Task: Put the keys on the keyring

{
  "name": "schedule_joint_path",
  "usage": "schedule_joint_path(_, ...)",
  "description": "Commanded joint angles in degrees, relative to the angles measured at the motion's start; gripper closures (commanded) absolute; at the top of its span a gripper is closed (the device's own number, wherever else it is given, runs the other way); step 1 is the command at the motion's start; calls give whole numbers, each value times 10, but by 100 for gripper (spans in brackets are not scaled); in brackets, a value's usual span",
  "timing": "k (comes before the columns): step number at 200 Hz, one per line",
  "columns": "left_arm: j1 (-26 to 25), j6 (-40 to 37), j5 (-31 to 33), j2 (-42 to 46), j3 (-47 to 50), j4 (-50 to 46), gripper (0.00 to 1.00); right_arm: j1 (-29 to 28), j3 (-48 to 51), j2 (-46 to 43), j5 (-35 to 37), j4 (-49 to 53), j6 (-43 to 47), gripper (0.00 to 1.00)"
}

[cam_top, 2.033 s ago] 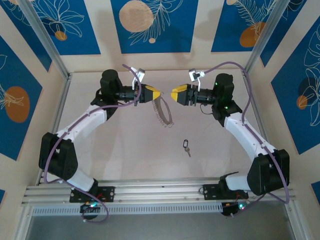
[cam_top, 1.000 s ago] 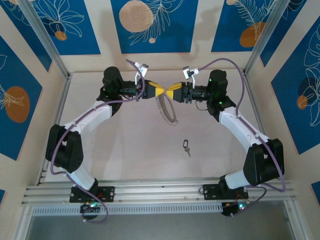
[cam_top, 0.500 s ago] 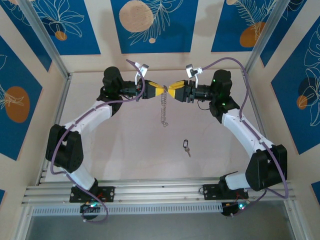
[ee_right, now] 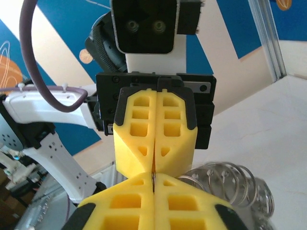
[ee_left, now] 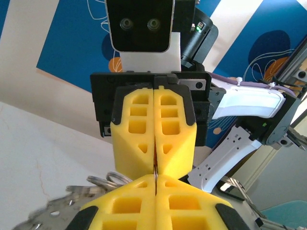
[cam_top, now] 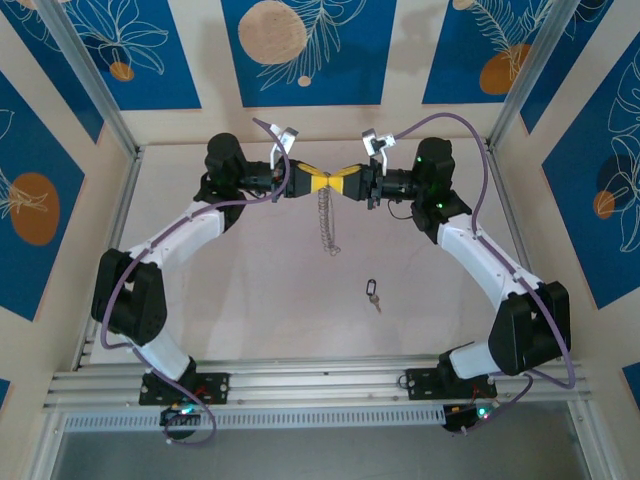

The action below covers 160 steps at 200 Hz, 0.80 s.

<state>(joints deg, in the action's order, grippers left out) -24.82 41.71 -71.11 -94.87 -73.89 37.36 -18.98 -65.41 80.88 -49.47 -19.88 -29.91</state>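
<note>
The keyring [cam_top: 326, 222], a silvery coiled loop, hangs straight down above the far middle of the table. Its top is pinched between two yellow grippers that meet tip to tip. My left gripper [cam_top: 318, 183] is shut on it from the left, and my right gripper [cam_top: 340, 183] is shut on it from the right. In the left wrist view a thin wire sits between my closed left gripper [ee_left: 156, 178], with coils of the keyring [ee_left: 103, 182] to the left. The right wrist view shows the right gripper [ee_right: 153, 175] shut on wire and the keyring coils [ee_right: 230, 184] beside it. The keys [cam_top: 374, 293] lie on the table, apart from both grippers.
The pale table [cam_top: 250, 290] is boxed in by aluminium rails [cam_top: 120, 210] at the left and right. The arm bases sit on the near rail [cam_top: 320, 385]. Blue patterned panels stand behind the table.
The right gripper has moved in against the left one and shut on the top of the keyring. The keyring, earlier hanging as an open loop, now hangs straight and narrow.
</note>
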Motion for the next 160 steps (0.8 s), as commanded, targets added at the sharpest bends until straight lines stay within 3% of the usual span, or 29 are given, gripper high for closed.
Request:
schedule_joint_path(1, -6, 5, -13, -1, -23, 36, 100, -3, -17, -5, 5, 14, 12, 100)
schedule_joint_path(23, -3, 7, 7, 5, -18, 37, 100, -3, -10, -13, 15, 20, 16, 100)
schedule_joint_path(45, 9, 17, 57, 25, 11, 66, 73, 0, 6, -28, 35, 4, 6, 100)
schedule_joint_path(66, 24, 51, 118, 48, 56, 127, 63, 1, 25, -40, 49, -23, -7, 100)
schedule_joint_path(160, 15, 165, 172, 50, 134, 273, 60, -11, 86, -64, 116, -184, -109, 100)
